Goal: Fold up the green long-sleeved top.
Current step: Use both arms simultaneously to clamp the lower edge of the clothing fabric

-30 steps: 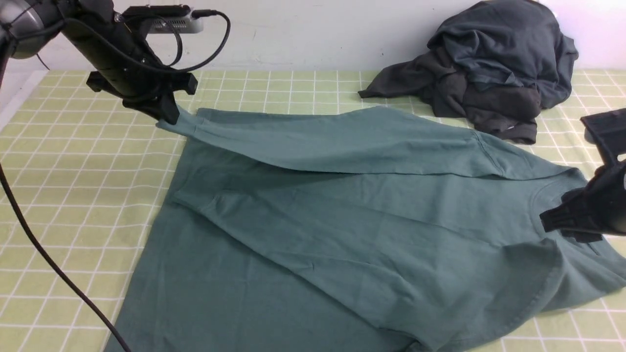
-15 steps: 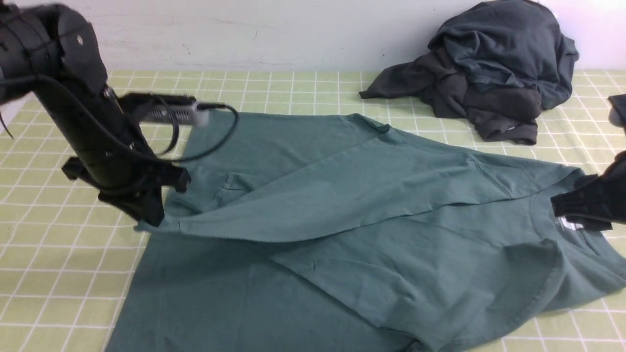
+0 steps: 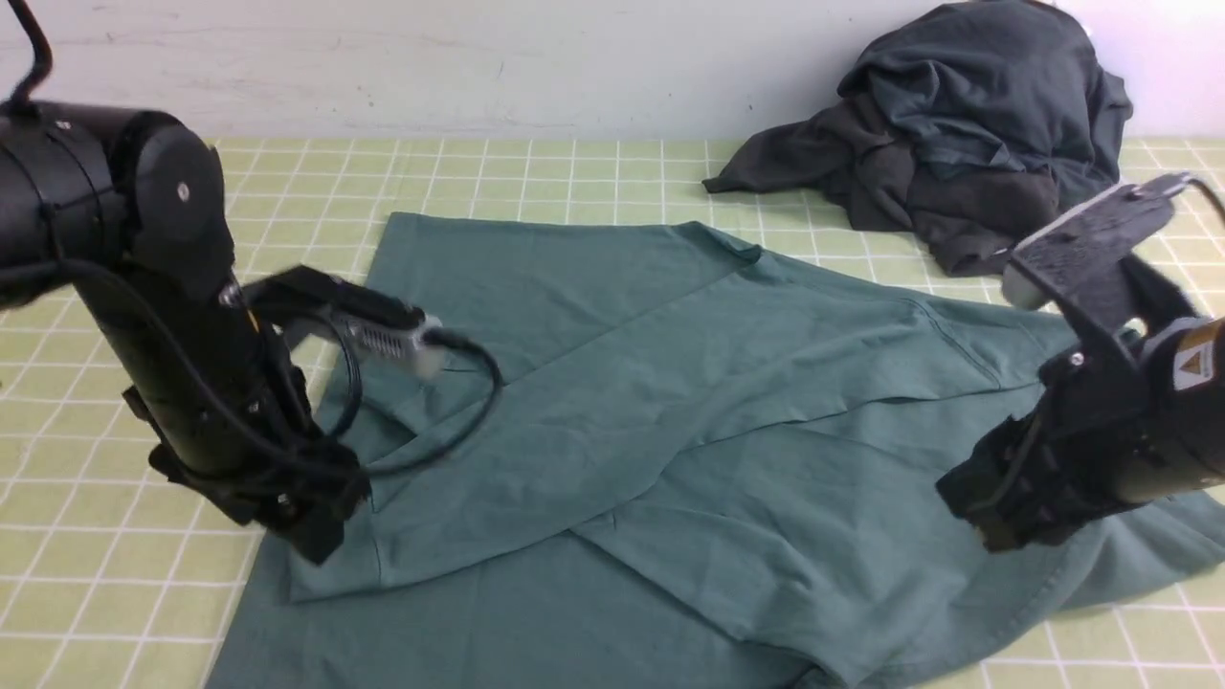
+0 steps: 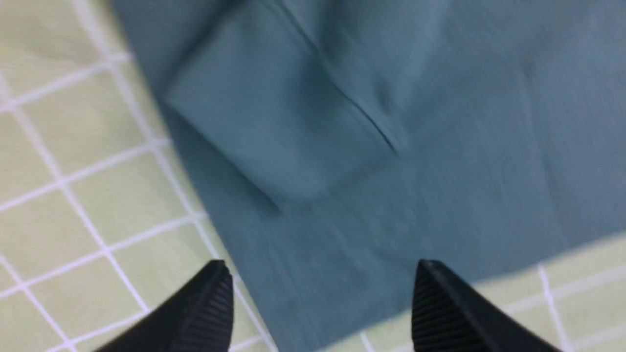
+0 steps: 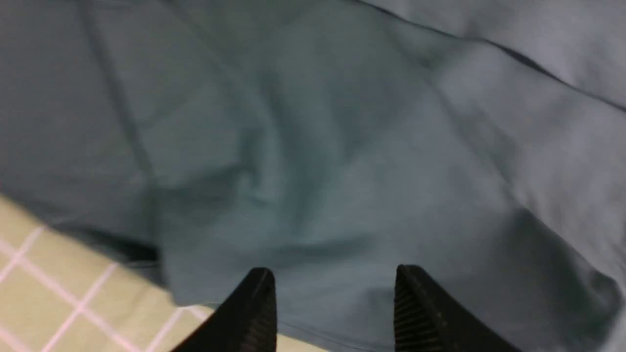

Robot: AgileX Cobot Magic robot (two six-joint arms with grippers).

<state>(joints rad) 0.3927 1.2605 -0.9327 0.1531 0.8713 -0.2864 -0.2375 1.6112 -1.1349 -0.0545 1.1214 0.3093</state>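
The green long-sleeved top (image 3: 689, 459) lies spread on the checked cloth. One sleeve is folded slantwise across its body, and the cuff (image 3: 335, 565) lies near the top's near-left edge. My left gripper (image 3: 316, 541) hangs just over that cuff, open and empty. In the left wrist view (image 4: 323, 266) the cuff (image 4: 274, 127) lies flat beyond the fingertips. My right gripper (image 3: 991, 531) is open and empty, low over the top's right side. The right wrist view (image 5: 335, 271) shows wrinkled green fabric (image 5: 313, 161) under it. The right arm hides the collar.
A pile of dark charcoal-grey clothes (image 3: 957, 124) lies at the back right by the wall. The yellow-green checked tablecloth (image 3: 115, 593) shows around the top. The left arm's cable (image 3: 478, 383) hangs over the top's left part.
My left gripper carried the sleeve from the far left toward the near left, laid it across the body and let go. My right arm swung inward over the top's right side.
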